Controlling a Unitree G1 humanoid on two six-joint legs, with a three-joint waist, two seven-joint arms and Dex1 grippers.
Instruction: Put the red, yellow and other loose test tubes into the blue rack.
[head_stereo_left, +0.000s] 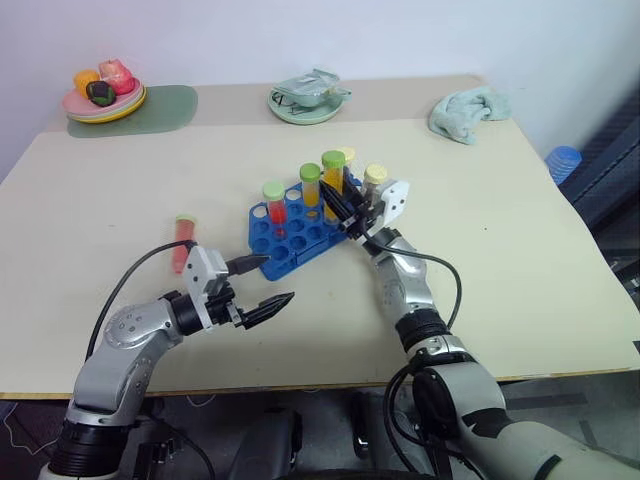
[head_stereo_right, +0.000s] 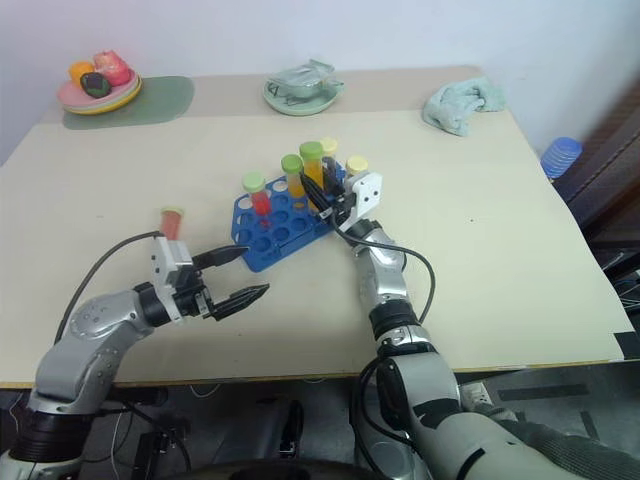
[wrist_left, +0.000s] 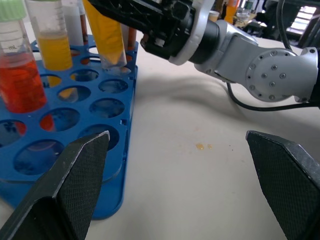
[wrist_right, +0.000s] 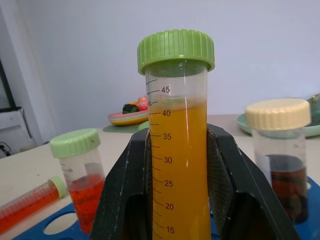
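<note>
Left gripper (head_stereo_left: 268, 306) idles open before the rack (head_stereo_left: 262, 243); right gripper (head_stereo_left: 352, 222), clamping the yellow tube (wrist_right: 176, 150), may miss its hole.

upright tubes (head_stereo_left: 310, 188) crowd rack (head_stereo_left: 290, 235), bare tabletop (head_stereo_left: 520, 240) right

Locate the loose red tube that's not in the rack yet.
The red tube lies flat on the table in the left eye view, on the robot's left, apart from the blue rack and just beyond the open left claw.
</note>
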